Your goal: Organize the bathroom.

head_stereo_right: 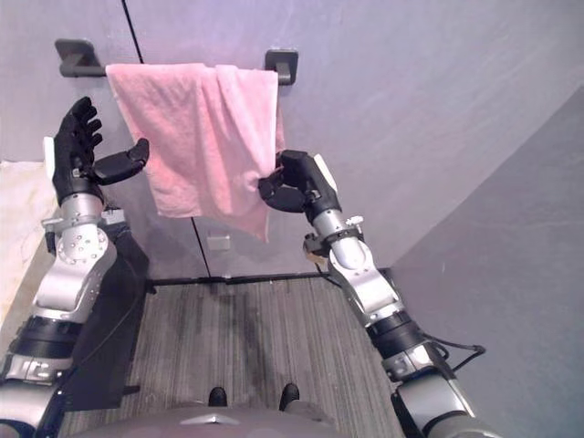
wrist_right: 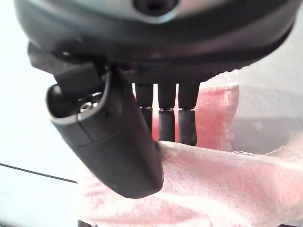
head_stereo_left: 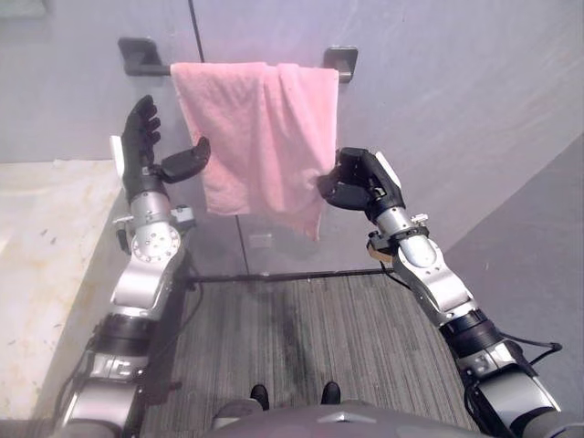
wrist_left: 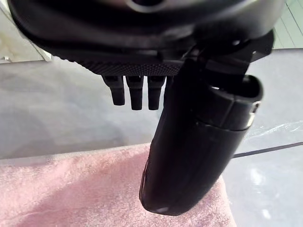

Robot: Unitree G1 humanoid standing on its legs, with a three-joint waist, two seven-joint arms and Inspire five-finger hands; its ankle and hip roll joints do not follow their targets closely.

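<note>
A pink towel (head_stereo_left: 255, 128) hangs folded over a dark towel bar (head_stereo_left: 339, 60) on the grey wall, its lower right corner hanging lower than the rest. My right hand (head_stereo_left: 360, 182) is at the towel's right edge, about halfway down, with thumb and fingers curled and pinching the cloth. The right wrist view shows the towel (wrist_right: 222, 189) caught between the thumb (wrist_right: 113, 151) and the fingers. My left hand (head_stereo_left: 139, 146) is raised beside the towel's left edge, fingers straight and thumb (wrist_left: 189, 156) stretched toward the cloth (wrist_left: 71, 189), holding nothing.
A pale stone countertop (head_stereo_left: 46, 246) runs along the left. A grey striped floor (head_stereo_left: 301, 338) lies below the towel. A second grey wall (head_stereo_left: 538, 255) closes in on the right. A small plate (head_stereo_left: 260, 240) sits on the wall under the towel.
</note>
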